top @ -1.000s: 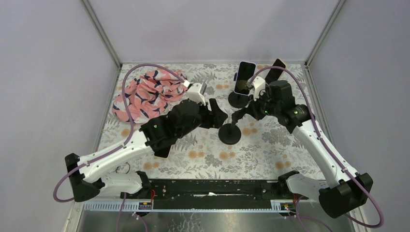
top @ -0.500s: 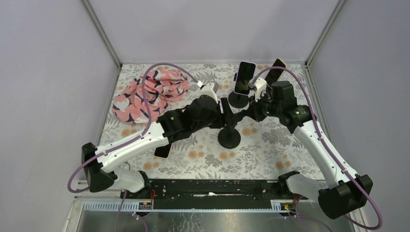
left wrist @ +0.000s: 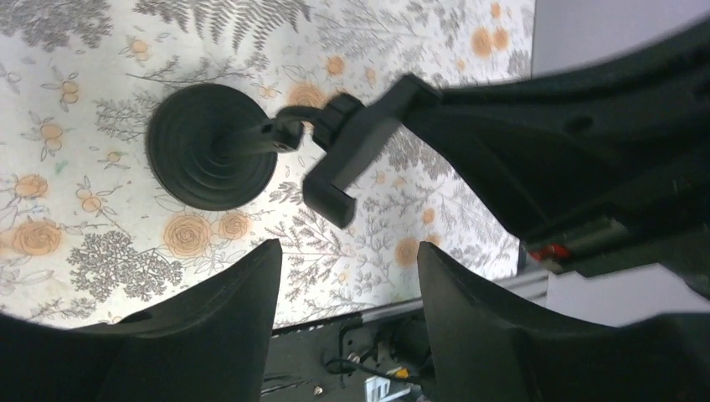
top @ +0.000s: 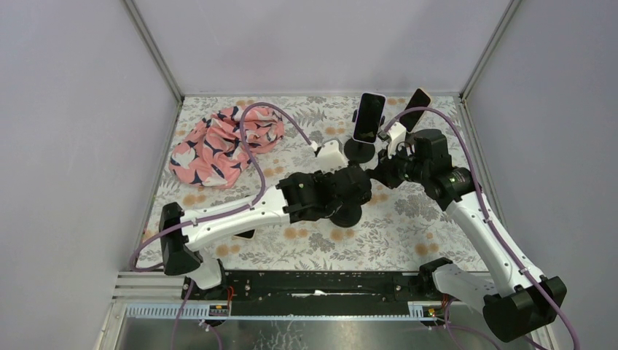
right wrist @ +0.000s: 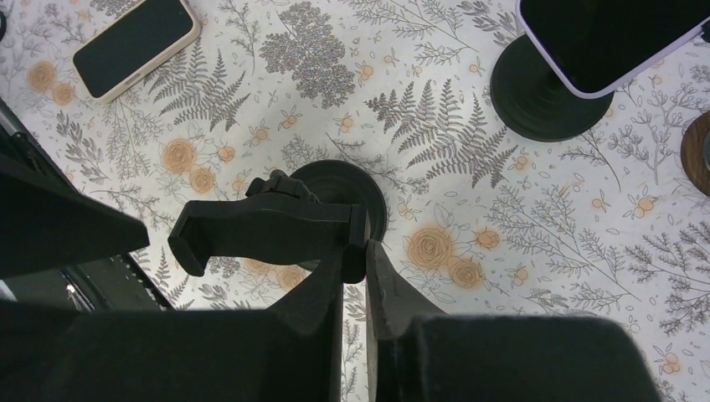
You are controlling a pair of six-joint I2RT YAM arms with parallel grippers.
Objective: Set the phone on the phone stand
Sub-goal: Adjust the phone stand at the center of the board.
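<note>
The empty black phone stand [right wrist: 339, 191] stands mid-table on a round base [left wrist: 211, 157], its cradle [left wrist: 360, 146] tilted out to one side. My right gripper [right wrist: 356, 251] is shut on the cradle's edge [right wrist: 268, 230]. My left gripper [left wrist: 347, 255] hangs open above the mat beside the stand's base, with nothing between its fingers. In the top view it sits over the stand at the table's centre [top: 348, 191]. The phone [right wrist: 136, 46], dark-screened in a cream case, lies flat on the mat, away from both grippers. In the top view the left arm mostly hides it.
A second stand [top: 358, 149] at the back holds a white-cased phone [top: 369, 117]. Another phone [top: 417, 109] leans on a stand at the back right. A pink patterned cloth [top: 218, 142] lies at the back left. Grey walls close in three sides.
The left arm has swung right and stretched out, carrying its open gripper from left of the stand to above it. The right gripper has kept its hold on the cradle.
</note>
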